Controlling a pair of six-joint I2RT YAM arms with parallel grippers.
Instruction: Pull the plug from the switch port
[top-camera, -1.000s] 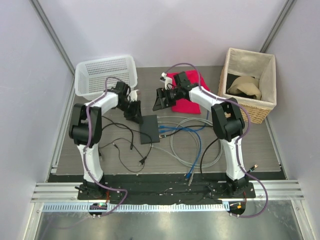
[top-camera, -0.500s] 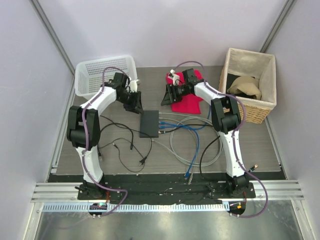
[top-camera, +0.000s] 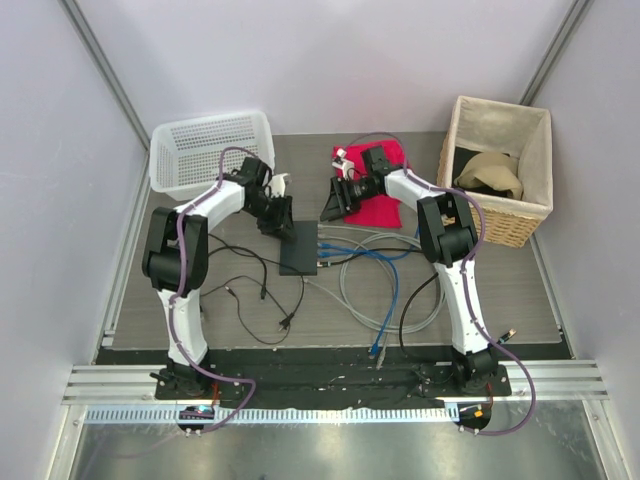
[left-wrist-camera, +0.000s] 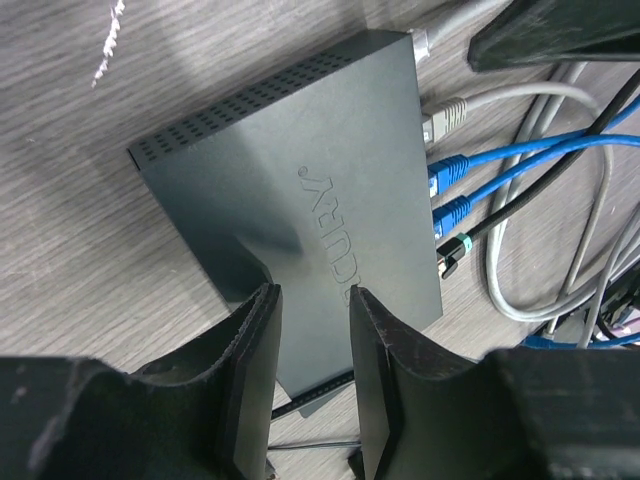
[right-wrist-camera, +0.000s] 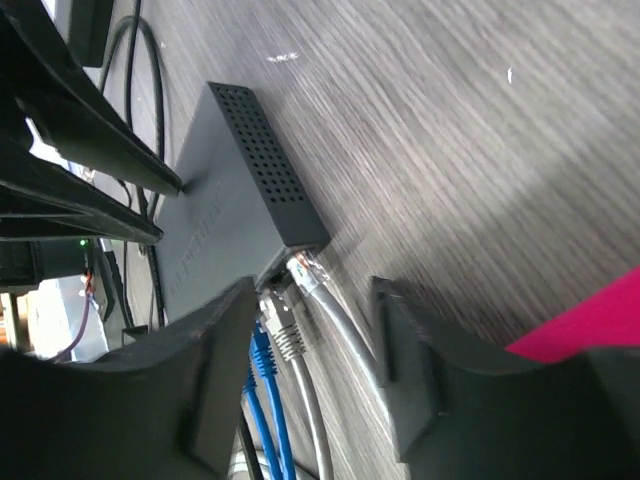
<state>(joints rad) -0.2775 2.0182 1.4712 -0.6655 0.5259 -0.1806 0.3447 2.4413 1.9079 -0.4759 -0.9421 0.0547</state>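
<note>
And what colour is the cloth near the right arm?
The cloth is red; the top external view shows it best.

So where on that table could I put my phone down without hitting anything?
Bare spots: the far table strip between white basket and red cloth, and the near right corner between cable loops and wicker basket. It is crowded around the switch, where the left gripper and right gripper hover.

Black switch (left-wrist-camera: 300, 210) lies flat on the wood-grain table (left-wrist-camera: 70, 230). Seated along its right edge: grey plug (left-wrist-camera: 445, 115), two blue plugs (left-wrist-camera: 448, 170), black plug (left-wrist-camera: 455, 250). Left gripper (left-wrist-camera: 312, 375) stands over the switch, jaws narrowly apart.
</note>
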